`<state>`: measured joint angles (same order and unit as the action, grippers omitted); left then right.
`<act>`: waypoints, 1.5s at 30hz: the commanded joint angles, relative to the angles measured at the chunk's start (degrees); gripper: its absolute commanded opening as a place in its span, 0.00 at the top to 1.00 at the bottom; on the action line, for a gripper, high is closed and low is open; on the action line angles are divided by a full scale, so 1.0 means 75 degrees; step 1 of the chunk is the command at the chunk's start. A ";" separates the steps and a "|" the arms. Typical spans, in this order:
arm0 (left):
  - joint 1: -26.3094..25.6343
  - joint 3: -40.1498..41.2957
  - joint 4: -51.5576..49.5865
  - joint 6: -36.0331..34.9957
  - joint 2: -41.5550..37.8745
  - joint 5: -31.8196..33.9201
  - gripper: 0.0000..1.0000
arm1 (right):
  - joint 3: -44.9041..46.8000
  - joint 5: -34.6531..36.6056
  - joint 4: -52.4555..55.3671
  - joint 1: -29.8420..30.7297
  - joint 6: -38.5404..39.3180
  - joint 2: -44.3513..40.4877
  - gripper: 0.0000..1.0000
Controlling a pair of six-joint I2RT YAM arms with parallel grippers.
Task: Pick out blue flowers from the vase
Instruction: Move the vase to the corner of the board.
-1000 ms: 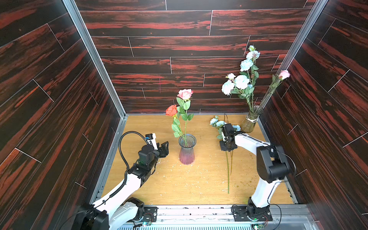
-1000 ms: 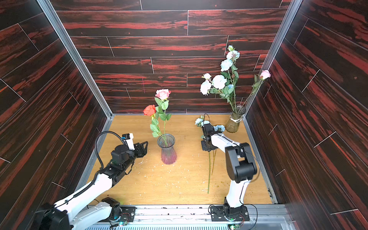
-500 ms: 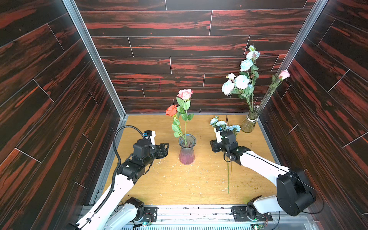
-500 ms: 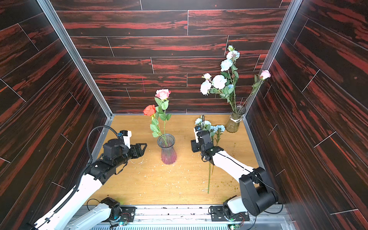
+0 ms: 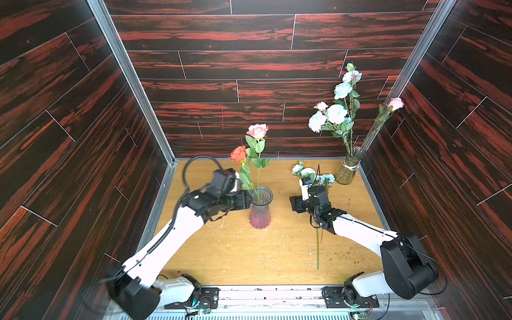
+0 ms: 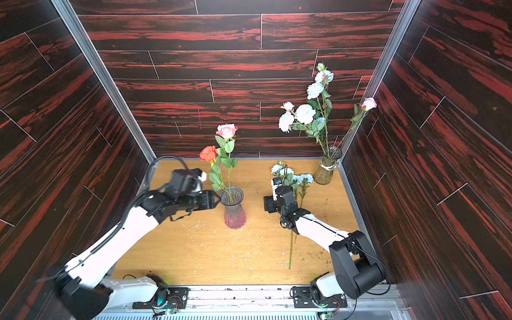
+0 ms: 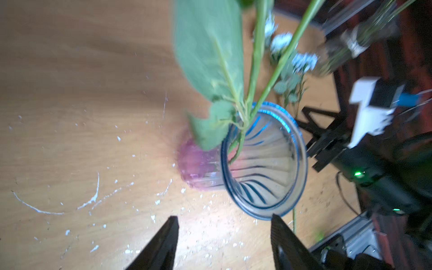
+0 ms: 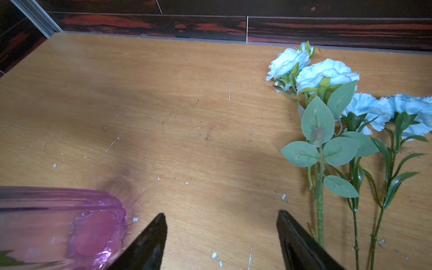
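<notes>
Right wrist view showed my right tool (image 8: 221,214) released, its jaws wide over bare surface (image 8: 163,105), with blue flowers (image 8: 325,72) lying flat on it just beside one jaw. In both top views a taller blue spray (image 5: 336,113) stood in the clear vase (image 5: 349,171) at the far right corner. My left tool (image 7: 223,217) was spread and empty, just beside the rim of the purple vase (image 7: 264,194), which held two roses (image 5: 257,130).
</notes>
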<state>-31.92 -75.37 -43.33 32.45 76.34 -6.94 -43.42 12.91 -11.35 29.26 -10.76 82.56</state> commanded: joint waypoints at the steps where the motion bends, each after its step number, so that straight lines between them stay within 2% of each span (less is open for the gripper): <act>1: -0.0113 -0.0698 -0.1060 -0.0187 0.0376 0.0392 0.37 | 0.0128 -0.0021 -0.0279 0.0021 -0.0084 -0.0211 0.24; 8: -0.0160 -0.1366 -0.1492 -0.0363 0.1236 0.0736 0.42 | 0.0141 -0.0077 -0.0326 0.0024 -0.0088 -0.0202 0.24; 15: -0.0148 -0.1689 -0.1500 -0.0434 0.1898 0.0632 0.46 | 0.0094 -0.0115 -0.0291 0.0018 -0.0076 -0.0145 0.24; 21: -0.0154 -0.2074 -0.1540 -0.0529 0.2388 0.0504 0.53 | 0.0048 -0.0150 -0.0264 0.0023 -0.0065 -0.0099 0.24; 27: -0.0150 -0.2210 -0.1767 -0.0657 0.2719 0.0434 0.68 | 0.0029 -0.0192 -0.0233 0.0025 -0.0050 -0.0062 0.25; 31: -0.0129 -0.2311 -0.2018 -0.0716 0.2865 0.0522 0.86 | 0.0001 -0.0209 -0.0220 0.0021 -0.0041 -0.0048 0.25; 33: -0.0076 -0.2313 -0.2043 -0.0735 0.2865 0.0607 0.92 | 0.0009 -0.0206 -0.0225 0.0016 -0.0041 -0.0042 0.26; 34: -0.0018 -0.2320 -0.2050 -0.0752 0.2843 0.0649 0.97 | 0.0029 -0.0218 -0.0253 0.0025 -0.0043 -0.0060 0.26; 36: 0.0107 -0.2361 -0.2084 -0.0783 0.2798 0.0730 0.99 | 0.0053 -0.0210 -0.0263 0.0023 -0.0041 -0.0086 0.26; 41: 0.0720 -0.2575 -0.2133 -0.0972 0.2748 0.0961 1.00 | 0.0067 -0.0203 -0.0266 0.0024 -0.0053 -0.0104 0.26; 45: 0.1473 -0.2774 -0.2106 -0.1183 0.2826 0.1292 1.00 | 0.0082 -0.0221 -0.0267 0.0019 -0.0053 -0.0108 0.26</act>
<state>-24.71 -94.28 -55.77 26.33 96.79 -4.21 -42.85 11.55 -12.93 29.26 -10.92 82.17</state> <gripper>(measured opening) 0.148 0.738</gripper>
